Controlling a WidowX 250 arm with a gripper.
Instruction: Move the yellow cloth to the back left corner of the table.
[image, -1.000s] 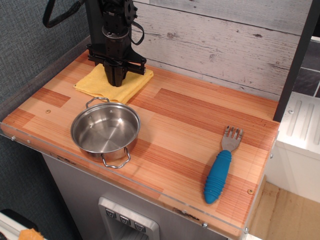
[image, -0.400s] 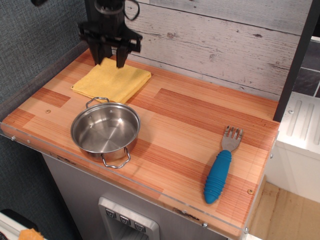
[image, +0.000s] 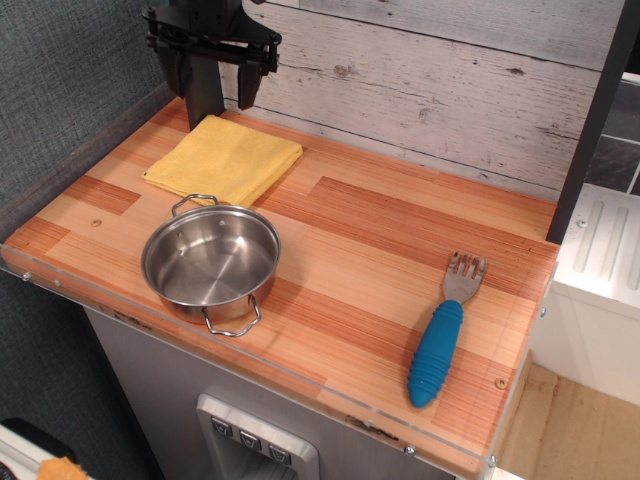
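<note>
Basically the cloth (image: 223, 160) sits flat on the table (image: 400, 250) in the back left corner, folded to a rough square, its far corner pointing toward the wall and right under the gripper (image: 222, 98). Gripper hangs above that far corner, jaws spread wide w/ nothing btwn them; both fingers point down, clear of the fabric as far as I can tell. So the key relation: cloth lies below and slightly toward the front of the jaws, not in them. No real long axis to speak of since it's near square, sitting roughly square to the table edges. Pot (image: 211, 262) is just in front of the cloth, its back handle almost touching the cloth's front edge, can't tell if they meet. Fork (image: 441, 333) is well apart, front right. Judging by position, task looks abt done, cloth's already in the target corner; what's left prob. is just lifting away w/o snagging the fabric.
</note>
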